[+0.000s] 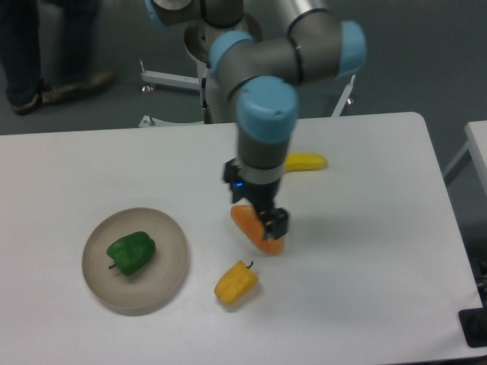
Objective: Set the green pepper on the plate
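Note:
The green pepper [132, 252] lies on the beige plate [169, 275] at the table's front left, a little left of the plate's middle, with its stem pointing left. My gripper [266, 223] is well to the right of the plate, pointing down at an orange carrot-like vegetable [253, 226] on the table. Its dark fingers [276, 221] hang well above the carrot's upper side. They are open and do not grip it. The gripper is not touching the green pepper.
A yellow pepper [236, 283] lies on the table just below the carrot, right of the plate. A yellow banana [306, 162] lies behind the arm toward the table's back. The arm's base stands at the back edge. A person's legs show at the top left.

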